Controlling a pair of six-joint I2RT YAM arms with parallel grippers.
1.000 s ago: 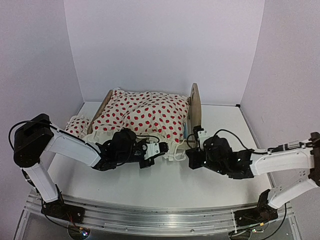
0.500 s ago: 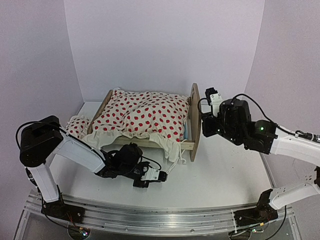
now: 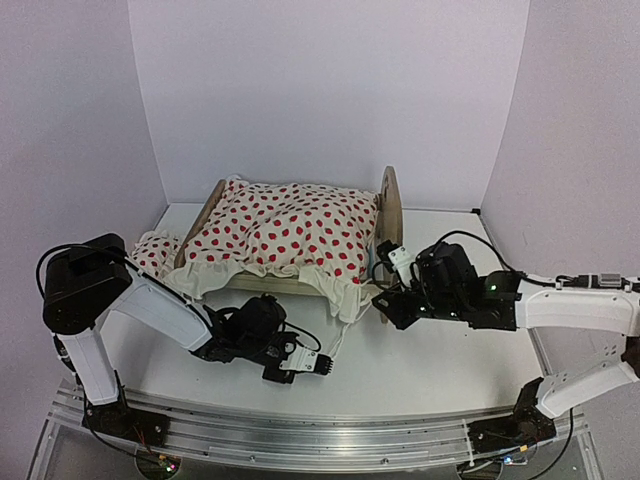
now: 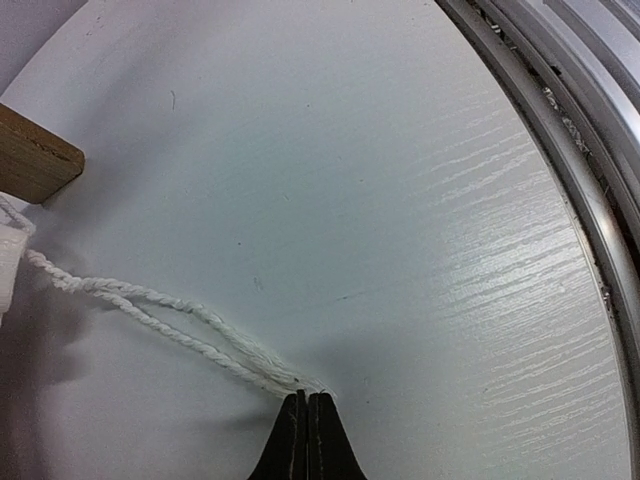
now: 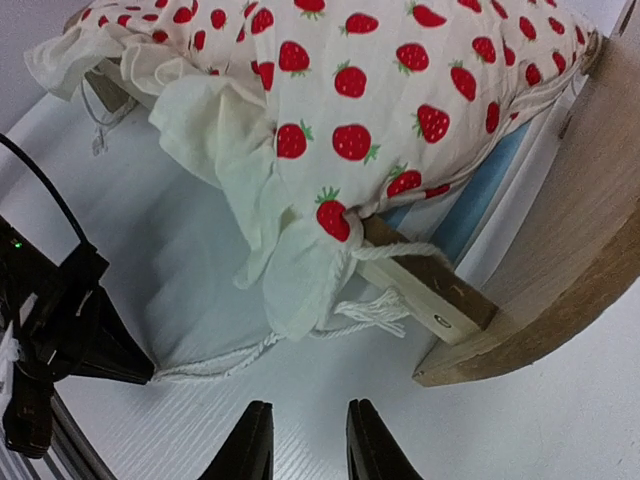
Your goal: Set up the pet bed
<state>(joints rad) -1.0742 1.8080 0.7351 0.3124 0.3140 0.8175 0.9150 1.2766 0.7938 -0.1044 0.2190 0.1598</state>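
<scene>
The pet bed point(image 3: 389, 205), light wood with a rounded headboard on the right, stands at the back centre. A red-dotted white blanket point(image 3: 290, 225) covers it, and a strip of blue-striped mattress point(image 5: 470, 215) shows under the blanket. My left gripper point(image 3: 318, 366) lies low on the table in front of the bed, shut on the blanket's white cord point(image 4: 150, 310), which runs back to the ruffled hem. My right gripper point(image 5: 308, 425) hovers by the bed's near right corner, open and holding nothing, just short of the side rail point(image 5: 430, 290) and the knotted cord ends.
A small red-dotted pillow point(image 3: 155, 250) lies on the table left of the footboard. White walls close in the back and both sides. A metal rail point(image 4: 560, 130) runs along the near table edge. A wooden bed leg point(image 4: 35, 160) stands near the cord.
My left gripper has moved from the blanket's hem toward the near edge, drawing the cord out. My right arm rose beside the headboard, then dropped to the bed's corner, and its jaws opened.
</scene>
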